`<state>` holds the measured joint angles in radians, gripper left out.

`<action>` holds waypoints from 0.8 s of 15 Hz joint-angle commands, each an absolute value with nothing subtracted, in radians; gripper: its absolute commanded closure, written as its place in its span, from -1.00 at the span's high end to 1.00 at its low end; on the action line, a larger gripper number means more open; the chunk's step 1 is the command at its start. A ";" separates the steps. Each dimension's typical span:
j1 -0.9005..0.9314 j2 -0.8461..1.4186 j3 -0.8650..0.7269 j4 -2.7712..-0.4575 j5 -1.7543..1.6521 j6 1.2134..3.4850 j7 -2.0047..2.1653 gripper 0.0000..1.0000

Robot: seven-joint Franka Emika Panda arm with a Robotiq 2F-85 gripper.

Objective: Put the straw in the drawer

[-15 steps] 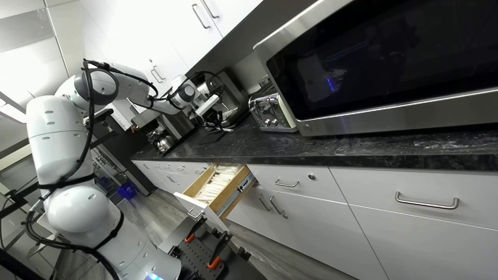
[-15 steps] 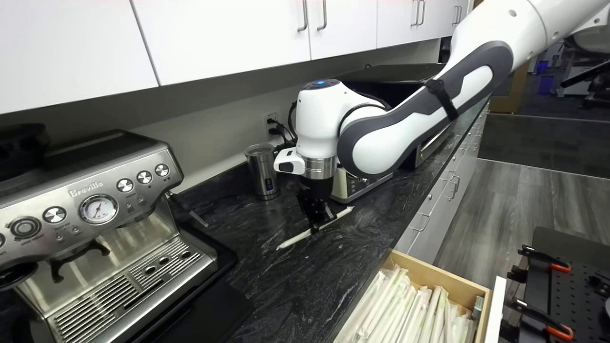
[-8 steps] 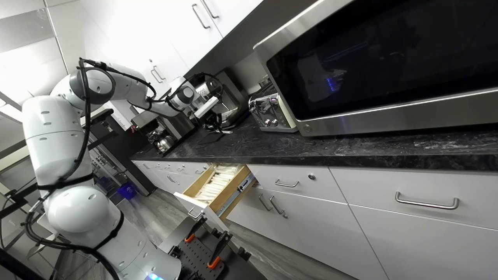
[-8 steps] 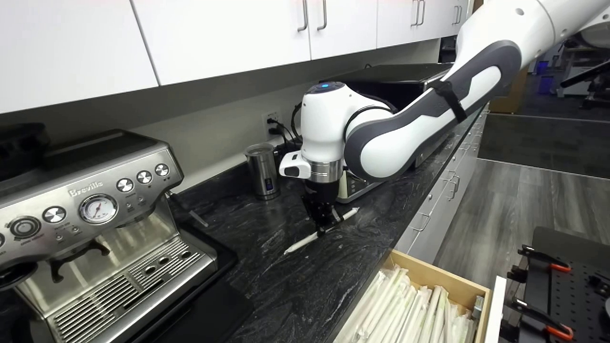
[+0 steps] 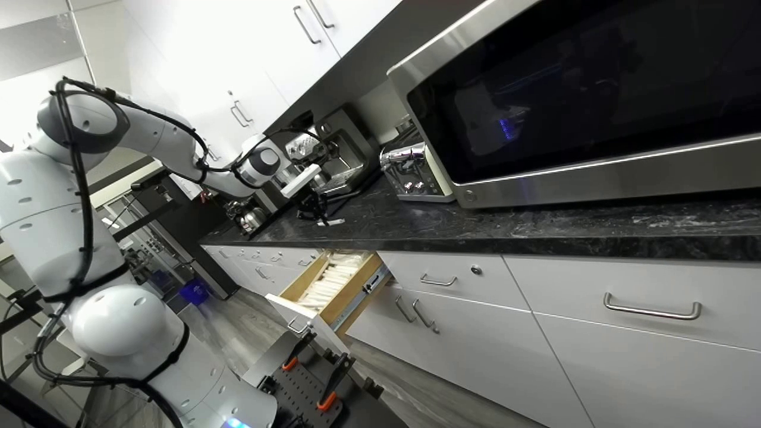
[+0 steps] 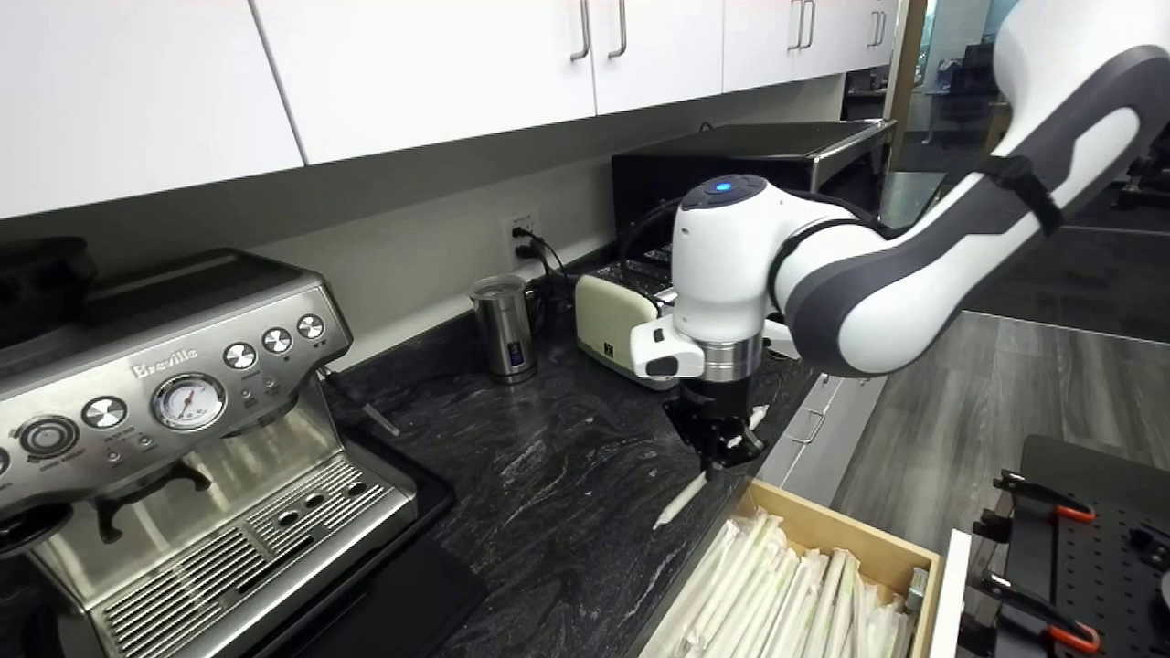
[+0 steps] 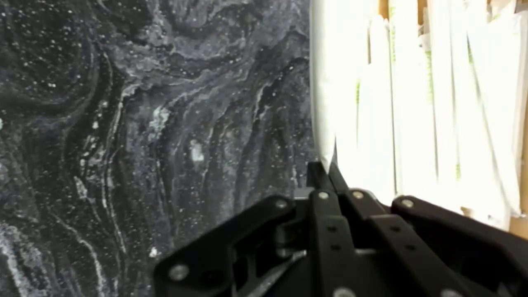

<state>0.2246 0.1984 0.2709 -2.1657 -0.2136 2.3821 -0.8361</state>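
The straw (image 6: pixel 679 502) is being held by the gripper (image 7: pixel 328 170), whose fingers are being pressed together on it; in the wrist view, its pale length is being seen running up from the tips. In an exterior view, both ends are being shown on either side of the gripper, while the middle is being hidden by the fingers.

The straw is being held just beside the drawer (image 6: pixel 836 525), along the edge of the counter (image 6: pixel 548 512). Whether the counter is being touched cannot be told.

In both exterior views, the drawer is being shown pulled out, its light wood sides being exposed. Its box is being taken up by other straws (image 6: pixel 777 594), laid side by side.

The toaster (image 6: pixel 611 324) is being partly hidden by the arm (image 6: pixel 914 283). The counter is also being occupied by the jug (image 6: pixel 505 334), the coffee machine (image 6: pixel 210 393) and the microwave (image 5: pixel 571 119).
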 commanded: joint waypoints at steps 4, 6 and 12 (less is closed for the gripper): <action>0.208 -0.098 0.311 -2.586 0.121 2.594 -1.317 -0.98; 0.249 -0.157 0.290 -2.658 0.270 2.601 -1.475 -0.97; 0.372 -0.267 0.225 -2.735 0.452 2.585 -1.565 -0.96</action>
<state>0.3153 -0.1987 0.2588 -2.6954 0.3945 2.5673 -1.5525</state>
